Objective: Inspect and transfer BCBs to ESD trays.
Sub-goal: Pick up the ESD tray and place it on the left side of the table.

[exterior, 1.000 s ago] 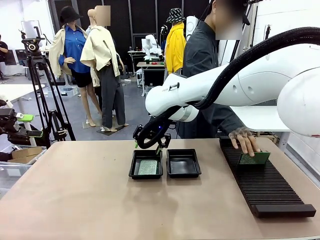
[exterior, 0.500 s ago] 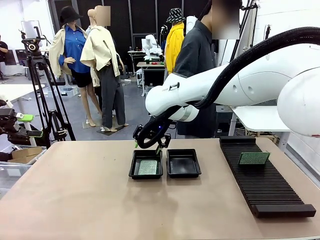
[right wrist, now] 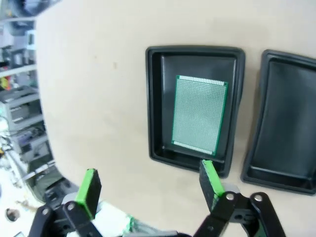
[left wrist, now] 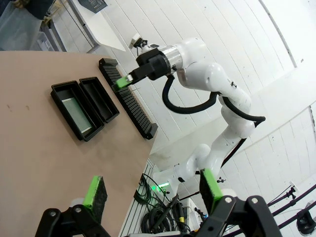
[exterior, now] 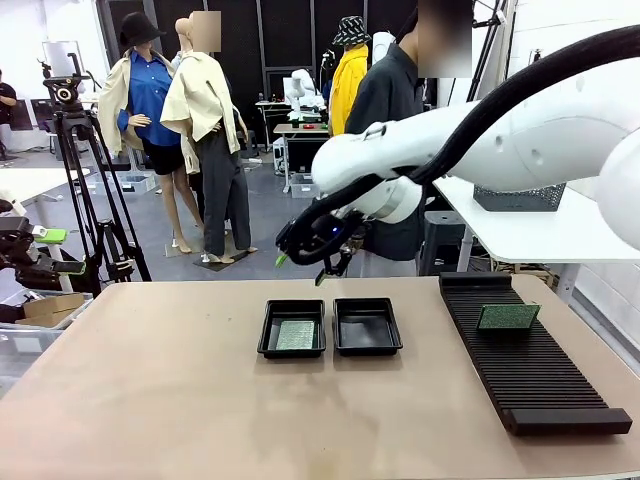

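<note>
Two black ESD trays sit side by side mid-table. The left tray (exterior: pixel 265 345) (right wrist: pixel 160 108) (left wrist: pixel 59 91) holds a green BCB (exterior: pixel 296 334) (right wrist: pixel 200 114) lying flat. Nothing lies in the right tray (exterior: pixel 367 328) (right wrist: pixel 291 123) (left wrist: pixel 98 98). Another BCB (exterior: pixel 508 317) rests on the black slotted rack (exterior: pixel 530 375). My right gripper (exterior: pixel 305 262) (right wrist: pixel 149 185) hangs open above the left tray, clear of it, nothing between its green pads. My left gripper (left wrist: pixel 153 192) is open and empty, high over the table's side.
A person (exterior: pixel 395 95) in a dark shirt stands behind the far edge, hands off the table. The long rack (left wrist: pixel 129 104) runs along the table's right side. Bare tabletop (exterior: pixel 150 400) lies in front of the trays and to their left.
My right gripper has risen from just over the left tray and shifted slightly right. The person's hand let go of the board on the rack and drew back.
</note>
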